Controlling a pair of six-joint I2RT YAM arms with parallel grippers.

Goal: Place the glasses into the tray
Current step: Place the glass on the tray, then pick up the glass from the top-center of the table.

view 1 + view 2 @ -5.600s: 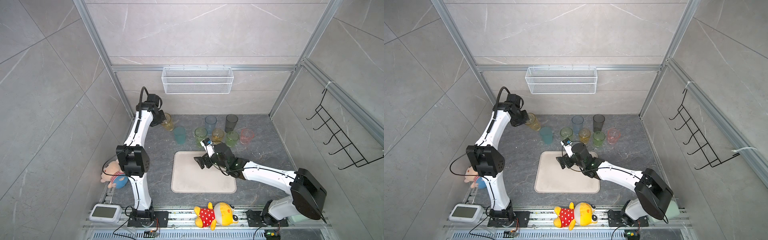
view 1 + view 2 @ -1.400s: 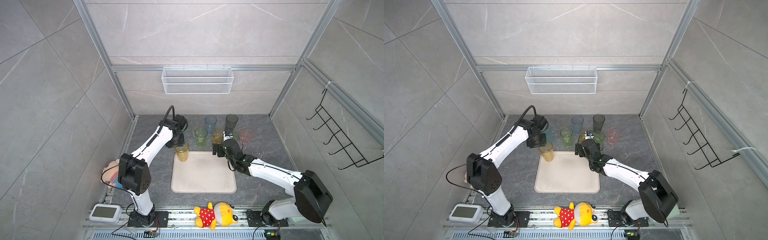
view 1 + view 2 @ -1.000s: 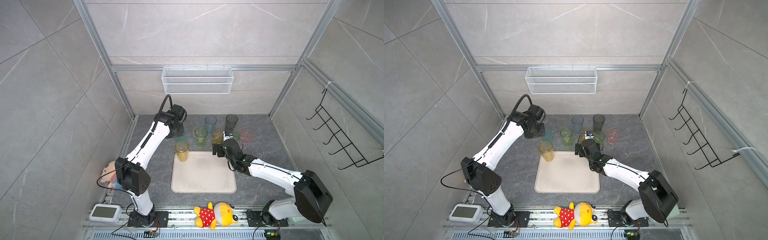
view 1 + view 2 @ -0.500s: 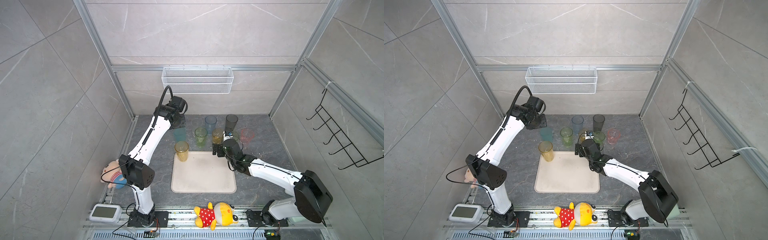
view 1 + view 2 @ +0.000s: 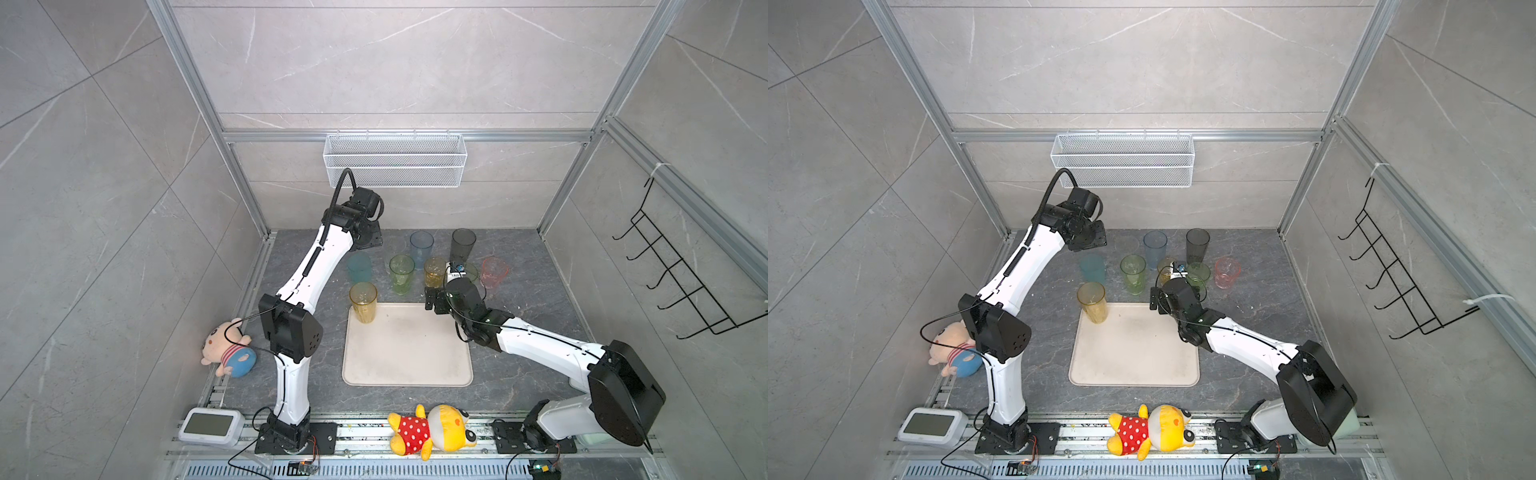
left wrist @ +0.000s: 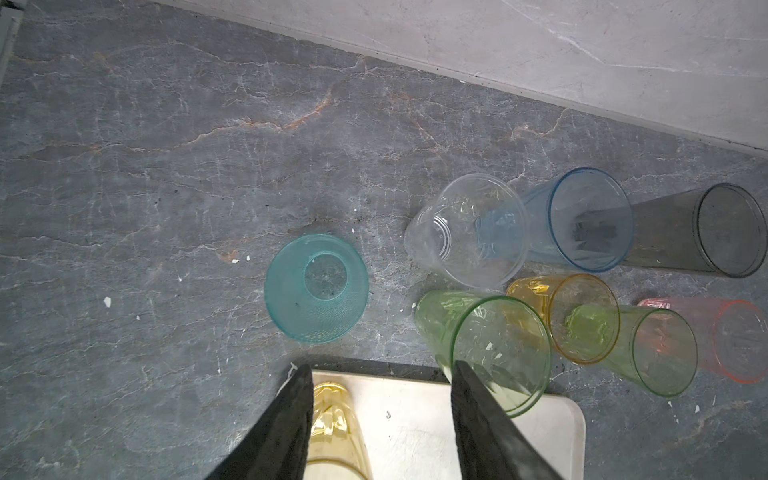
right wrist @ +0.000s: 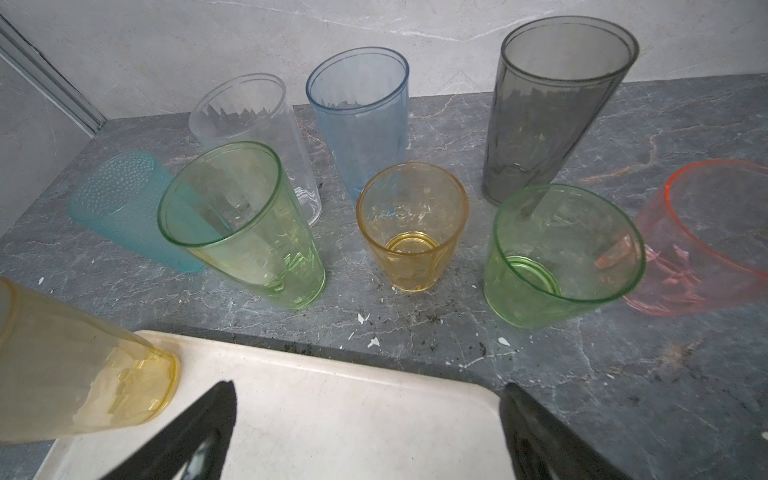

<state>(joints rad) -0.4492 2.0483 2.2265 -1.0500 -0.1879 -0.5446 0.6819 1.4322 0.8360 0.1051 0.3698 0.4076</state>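
In both top views yellow glass [image 5: 363, 305] stood at tray's [image 5: 407, 357] 11 o'clock corner. L gripper [image 5: 369, 240] hung well apart at its 12 o'clock, lifted off it since a sec ago. L wrist: fingers [image 6: 297, 415] spread, empty, glass under one. R wrist: R gripper [image 7: 365, 432] gaped over tray, unmoved.

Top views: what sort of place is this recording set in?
Probably a mock kitchen booth for robot trials: tiled panels in an aluminium frame, a wire basket and hook rack on the walls.
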